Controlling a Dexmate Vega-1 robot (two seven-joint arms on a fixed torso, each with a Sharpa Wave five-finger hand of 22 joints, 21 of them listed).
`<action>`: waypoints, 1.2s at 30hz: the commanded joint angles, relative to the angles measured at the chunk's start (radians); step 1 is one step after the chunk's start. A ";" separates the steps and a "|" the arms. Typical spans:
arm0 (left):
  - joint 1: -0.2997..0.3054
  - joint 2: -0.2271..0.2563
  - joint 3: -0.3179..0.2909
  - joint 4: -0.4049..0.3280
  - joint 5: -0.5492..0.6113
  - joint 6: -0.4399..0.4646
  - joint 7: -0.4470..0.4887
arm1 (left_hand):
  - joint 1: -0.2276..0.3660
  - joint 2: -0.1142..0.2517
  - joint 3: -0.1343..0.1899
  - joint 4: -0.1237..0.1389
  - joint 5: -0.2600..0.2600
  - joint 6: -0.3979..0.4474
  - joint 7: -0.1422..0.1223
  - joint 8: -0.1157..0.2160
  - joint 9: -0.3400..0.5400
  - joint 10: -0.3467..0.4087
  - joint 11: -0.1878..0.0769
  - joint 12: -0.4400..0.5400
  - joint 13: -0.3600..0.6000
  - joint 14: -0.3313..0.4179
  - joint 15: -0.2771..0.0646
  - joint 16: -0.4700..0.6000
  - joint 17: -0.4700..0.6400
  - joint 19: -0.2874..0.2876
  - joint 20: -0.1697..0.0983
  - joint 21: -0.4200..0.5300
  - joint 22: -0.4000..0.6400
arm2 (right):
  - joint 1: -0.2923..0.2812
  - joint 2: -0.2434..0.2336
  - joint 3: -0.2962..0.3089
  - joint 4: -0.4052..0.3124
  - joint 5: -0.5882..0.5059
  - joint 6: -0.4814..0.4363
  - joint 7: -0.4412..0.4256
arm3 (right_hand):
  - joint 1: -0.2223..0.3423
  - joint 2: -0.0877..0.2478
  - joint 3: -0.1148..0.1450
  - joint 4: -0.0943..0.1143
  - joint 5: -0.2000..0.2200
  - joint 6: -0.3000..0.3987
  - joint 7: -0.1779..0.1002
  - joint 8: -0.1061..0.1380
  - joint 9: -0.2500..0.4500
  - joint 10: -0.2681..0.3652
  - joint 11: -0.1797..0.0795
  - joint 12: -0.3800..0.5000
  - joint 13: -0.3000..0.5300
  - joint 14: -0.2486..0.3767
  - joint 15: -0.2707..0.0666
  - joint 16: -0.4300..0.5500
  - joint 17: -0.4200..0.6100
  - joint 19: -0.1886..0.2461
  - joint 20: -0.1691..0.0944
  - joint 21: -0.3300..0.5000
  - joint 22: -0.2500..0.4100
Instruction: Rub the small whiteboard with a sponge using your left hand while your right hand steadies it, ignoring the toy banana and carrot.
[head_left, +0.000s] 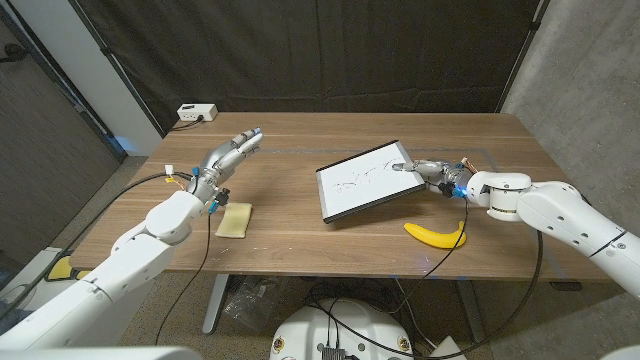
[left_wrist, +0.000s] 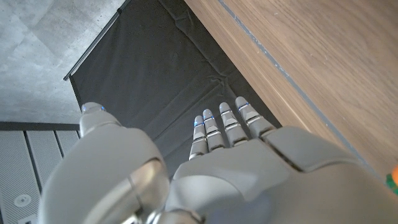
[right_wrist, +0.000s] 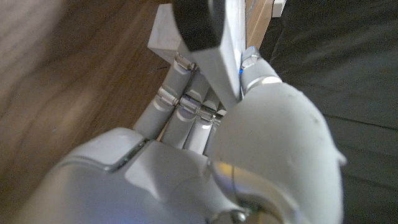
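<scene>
The left hand (head_left: 232, 150) hangs released, fingers straight. The sponge (head_left: 235, 219) lies at its six o'clock, nearer the robot. The right hand (head_left: 432, 172) pinches the whiteboard's (head_left: 365, 180) three-o'clock edge, tilting it at table centre.

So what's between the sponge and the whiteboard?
Bare wood, in the head view: nothing lies between the sponge and the whiteboard on the table.

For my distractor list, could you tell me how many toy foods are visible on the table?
1: a toy banana lies near the table's front edge, just on the robot's side of the right hand. A toy carrot may be hidden; an orange speck appears at the left wrist view's edge.
</scene>
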 joint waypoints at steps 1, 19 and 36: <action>0.120 0.005 -0.068 -0.057 0.269 -0.083 0.191 | 0.020 -0.013 -0.014 -0.013 0.020 0.048 -0.011 0.011 0.001 0.051 -0.009 0.004 0.006 0.043 -0.028 0.001 0.003 0.038 -0.016 0.003 0.002 | -0.052 0.011 0.016 -0.033 0.006 0.059 -0.031 | 0.095 0.094 -0.005 0.002 0.003 0.003 -0.002 -0.005 0.005 0.009 -0.006 -0.003 0.002 0.059 -0.057 0.009 0.001 0.022 -0.012 0.010 -0.002; 0.285 -0.030 -0.204 -0.165 0.573 0.014 0.342 | 0.123 -0.009 -0.023 -0.053 0.067 0.188 -0.052 0.030 0.001 0.185 -0.073 0.006 0.006 0.182 -0.076 0.012 0.002 0.185 -0.045 0.033 0.002 | -0.083 0.003 0.029 -0.079 0.030 0.059 -0.074 | 0.096 0.094 -0.015 0.000 0.005 0.002 -0.002 -0.015 0.011 0.015 -0.005 -0.011 0.002 0.057 -0.057 0.016 -0.008 0.024 -0.013 0.023 -0.012; 0.481 -0.019 -0.380 -0.399 0.767 0.330 0.212 | 0.151 -0.006 -0.023 -0.061 0.076 0.203 -0.060 0.027 0.001 0.199 -0.082 -0.002 0.006 0.198 -0.081 0.007 0.001 0.205 -0.049 0.034 0.002 | -0.099 -0.012 0.043 -0.141 0.061 0.032 -0.130 | 0.097 0.094 -0.022 0.000 0.006 0.002 -0.005 -0.023 0.017 0.013 -0.009 -0.020 0.004 0.054 -0.057 0.019 -0.015 0.014 -0.012 0.037 -0.014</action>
